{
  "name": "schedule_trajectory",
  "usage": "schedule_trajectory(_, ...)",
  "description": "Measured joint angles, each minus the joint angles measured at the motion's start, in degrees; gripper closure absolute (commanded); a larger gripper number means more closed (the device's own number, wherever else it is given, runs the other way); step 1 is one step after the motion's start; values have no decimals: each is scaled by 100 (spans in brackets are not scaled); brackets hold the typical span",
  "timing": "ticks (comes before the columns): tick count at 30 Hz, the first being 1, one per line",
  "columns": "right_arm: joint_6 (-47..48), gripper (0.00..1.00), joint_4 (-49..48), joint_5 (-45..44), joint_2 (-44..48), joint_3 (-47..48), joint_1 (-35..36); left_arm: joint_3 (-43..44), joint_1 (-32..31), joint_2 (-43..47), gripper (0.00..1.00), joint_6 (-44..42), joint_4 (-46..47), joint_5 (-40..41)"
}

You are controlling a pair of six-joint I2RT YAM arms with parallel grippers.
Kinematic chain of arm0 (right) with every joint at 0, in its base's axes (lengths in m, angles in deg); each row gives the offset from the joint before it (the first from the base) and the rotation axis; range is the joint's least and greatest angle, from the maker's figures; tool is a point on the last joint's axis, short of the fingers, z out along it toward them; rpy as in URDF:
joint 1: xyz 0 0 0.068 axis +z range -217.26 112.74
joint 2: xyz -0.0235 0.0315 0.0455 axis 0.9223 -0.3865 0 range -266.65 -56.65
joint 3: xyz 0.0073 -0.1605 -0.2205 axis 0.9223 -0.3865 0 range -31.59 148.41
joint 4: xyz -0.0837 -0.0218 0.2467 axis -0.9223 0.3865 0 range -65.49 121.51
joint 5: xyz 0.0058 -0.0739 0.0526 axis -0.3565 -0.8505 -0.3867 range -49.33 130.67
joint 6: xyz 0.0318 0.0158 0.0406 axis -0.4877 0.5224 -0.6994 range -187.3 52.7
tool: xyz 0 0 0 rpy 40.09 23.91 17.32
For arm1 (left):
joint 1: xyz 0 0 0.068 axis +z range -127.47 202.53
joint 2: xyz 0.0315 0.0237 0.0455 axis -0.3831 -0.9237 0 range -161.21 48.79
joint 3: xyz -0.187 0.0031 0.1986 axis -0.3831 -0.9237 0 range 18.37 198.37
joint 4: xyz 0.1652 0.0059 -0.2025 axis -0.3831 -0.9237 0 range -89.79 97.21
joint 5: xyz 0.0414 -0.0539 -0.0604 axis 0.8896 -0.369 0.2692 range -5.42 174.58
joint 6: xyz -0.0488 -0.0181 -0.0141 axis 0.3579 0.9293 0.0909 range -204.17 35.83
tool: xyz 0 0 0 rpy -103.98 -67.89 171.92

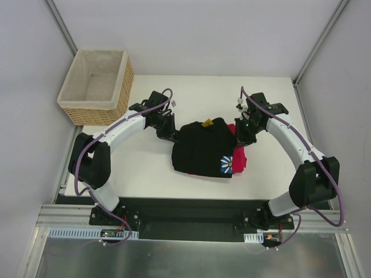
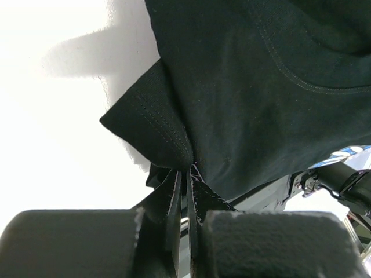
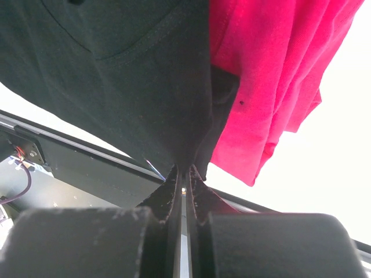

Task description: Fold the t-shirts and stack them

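The left jaws are pinched tight, and there's a fold of the black t-shirt point(image 2: 249, 104) clamped between them, a stitched hem bunching up right at the tips. Over on the other side the right jaws are squeezed together too, black cloth running straight down into the gap. The red t-shirt point(image 3: 261, 69) lies just beside that grip, touching the black fabric; whether any red is caught in there as well, I cannot tell. From above, the two grips sit at the far left and far right corners of the black shirt. The shirt is spread in a rough rectangle in the middle of the tabletop point(image 1: 139, 168). Its daisy print point(image 1: 227, 164) shows at the near right corner, and a small yellow tag point(image 1: 206, 123) pokes out at the far edge. The red shirt lies under it, peeking out along the right side. The left arm point(image 1: 116, 133) and the right arm point(image 1: 295, 139) curve in from either side. Well apart, at the far left corner, stands the wicker basket point(image 1: 124, 81) with its pale lining.
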Motion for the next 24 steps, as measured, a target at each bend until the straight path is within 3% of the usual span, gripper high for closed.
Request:
schedule_trajectory(11,0,99,50,-4,-7,177,0,127,35,0,100,-44,-173,2)
schedule_trajectory(15,-9,72,-26,-17,-11,4,0,125,35,0,100,-50,-181,2)
schedule_trajectory(24,-70,61,-433,-46,-404,-621,-9,125,35,0,100,-57,-264,2)
